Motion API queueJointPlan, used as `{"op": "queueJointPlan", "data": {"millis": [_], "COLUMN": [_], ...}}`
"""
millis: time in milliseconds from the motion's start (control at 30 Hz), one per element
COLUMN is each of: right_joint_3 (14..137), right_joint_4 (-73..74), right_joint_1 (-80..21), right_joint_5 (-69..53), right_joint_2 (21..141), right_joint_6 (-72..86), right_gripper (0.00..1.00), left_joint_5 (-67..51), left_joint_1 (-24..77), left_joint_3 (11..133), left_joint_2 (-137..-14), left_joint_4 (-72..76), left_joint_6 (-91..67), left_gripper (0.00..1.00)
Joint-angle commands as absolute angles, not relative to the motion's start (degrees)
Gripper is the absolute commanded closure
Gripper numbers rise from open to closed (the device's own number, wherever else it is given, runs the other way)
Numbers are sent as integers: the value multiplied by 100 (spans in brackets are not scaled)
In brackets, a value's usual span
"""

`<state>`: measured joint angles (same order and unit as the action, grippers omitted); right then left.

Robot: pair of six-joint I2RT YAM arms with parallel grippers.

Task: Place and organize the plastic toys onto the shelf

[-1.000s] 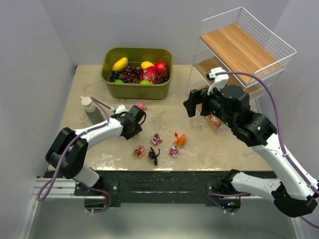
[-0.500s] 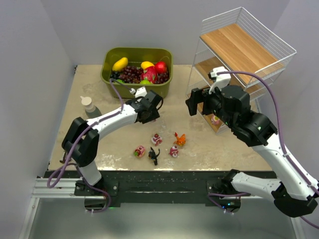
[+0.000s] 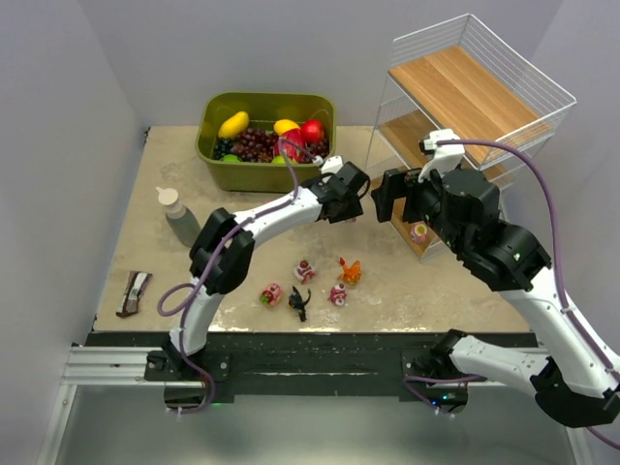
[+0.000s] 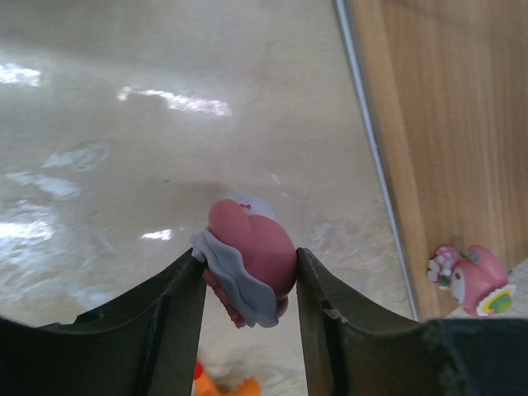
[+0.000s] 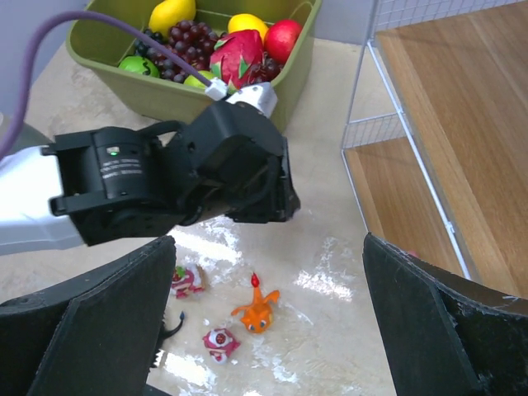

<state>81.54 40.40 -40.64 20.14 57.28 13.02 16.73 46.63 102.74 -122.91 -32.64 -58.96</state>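
Observation:
My left gripper is shut on a rounded pink toy and holds it above the table, just left of the shelf. The shelf's bottom wood tier shows at the right of the left wrist view, with a pink toy lying on it; that toy also shows in the top view. My right gripper is open and empty, above the table beside the shelf. On the table lie an orange creature, a black spiky creature and three pink-and-white toys.
An olive-green bin of fruit stands at the back. A grey bottle stands at the left. A small brown tool lies near the table's front left edge.
My left arm has swung right from the table's left side toward the shelf, carrying the pink toy. My right arm has shifted slightly right.

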Motion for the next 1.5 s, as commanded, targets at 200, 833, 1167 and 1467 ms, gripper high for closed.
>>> {"op": "queueJointPlan", "data": {"millis": [200,833,1167,1467], "right_joint_3": [8411,8499,8464,8385], "right_joint_4": [4289,4614,4781,4755], "right_joint_1": [-4069,-4078,-4078,-4069], "right_joint_5": [2426,2479,2549,2558], "right_joint_2": [5423,5194,5115,5054], "right_joint_6": [1248,1494,1503,1503], "right_gripper": [1,1,1,1], "left_joint_5": [1556,1432,1450,1538], "left_joint_1": [4957,5185,5300,5344], "left_joint_3": [11549,12655,12771,12841], "left_joint_2": [-13087,-13992,-14238,-14361], "left_joint_4": [-2805,-2250,-2013,-1943], "left_joint_6": [-6125,-6856,-6873,-6768], "left_gripper": [97,99,96,89]}}
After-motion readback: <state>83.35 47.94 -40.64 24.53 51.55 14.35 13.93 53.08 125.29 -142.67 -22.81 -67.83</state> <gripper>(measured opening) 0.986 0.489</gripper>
